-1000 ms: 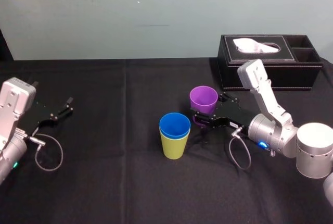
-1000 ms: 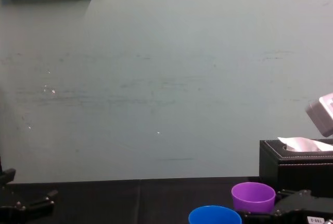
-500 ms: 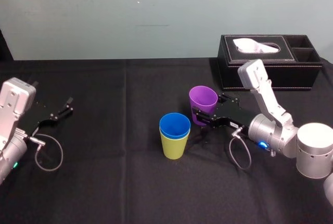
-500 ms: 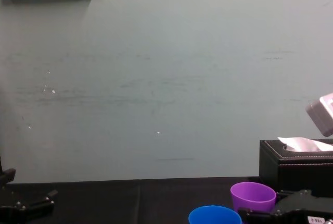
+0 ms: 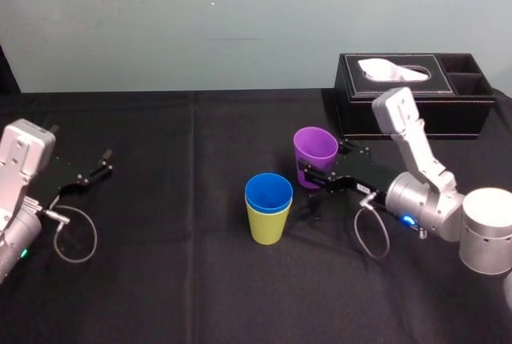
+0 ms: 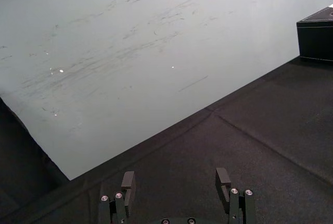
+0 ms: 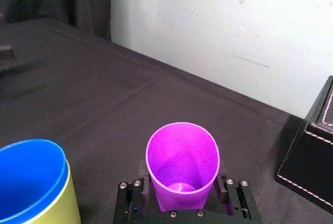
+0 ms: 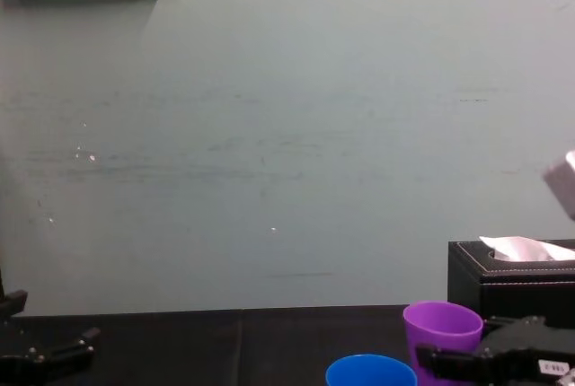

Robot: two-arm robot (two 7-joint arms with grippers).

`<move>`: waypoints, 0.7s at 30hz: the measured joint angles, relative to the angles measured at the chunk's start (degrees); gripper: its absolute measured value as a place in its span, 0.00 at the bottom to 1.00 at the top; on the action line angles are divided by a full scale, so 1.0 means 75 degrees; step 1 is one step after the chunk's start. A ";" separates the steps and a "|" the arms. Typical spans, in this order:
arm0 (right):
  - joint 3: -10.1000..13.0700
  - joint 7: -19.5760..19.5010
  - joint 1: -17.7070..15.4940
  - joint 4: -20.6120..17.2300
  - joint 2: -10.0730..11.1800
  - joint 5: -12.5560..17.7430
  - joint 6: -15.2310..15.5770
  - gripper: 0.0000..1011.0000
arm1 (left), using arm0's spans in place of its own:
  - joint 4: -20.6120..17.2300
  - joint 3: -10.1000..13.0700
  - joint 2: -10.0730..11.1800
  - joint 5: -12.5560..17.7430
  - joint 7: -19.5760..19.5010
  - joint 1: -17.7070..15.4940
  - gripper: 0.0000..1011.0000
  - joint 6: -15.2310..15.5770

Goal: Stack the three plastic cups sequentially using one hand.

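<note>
While the right gripper (image 5: pixel 328 168) is grasping the purple cup (image 5: pixel 314 152), left gripper (image 5: pixel 92 168) idling released at the bench's left edge, centring above the blue cup (image 5: pixel 268 193) is probably mattering most.

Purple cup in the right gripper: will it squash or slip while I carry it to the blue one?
Probably light: the purple cup is empty. Its thin plastic wall may flex if the right gripper squeezes harder. The smooth taper, gripped around mid-height, could let it slip or tilt.

Right gripper (image 7: pixel 182 190) clamps the upright purple cup (image 7: pixel 182 164), a finger on each side. Blue cup (image 7: pixel 28 182) nested in yellow-green cup (image 7: pixel 66 208), near but apart. Black stitched box (image 7: pixel 309 151) beyond.
</note>
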 joint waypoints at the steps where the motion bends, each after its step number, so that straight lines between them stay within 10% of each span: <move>1: 0.0050 0.0003 -0.0054 -0.0128 0.0035 0.0064 0.0076 0.71 | 0.0000 0.0000 0.0000 0.0000 0.0000 0.0001 1.00 0.0000; 21: 0.0501 0.0156 -0.0840 -0.2488 0.0986 0.0949 0.0875 0.71 | 0.0000 0.0000 0.0000 0.0000 0.0000 0.0000 1.00 0.0000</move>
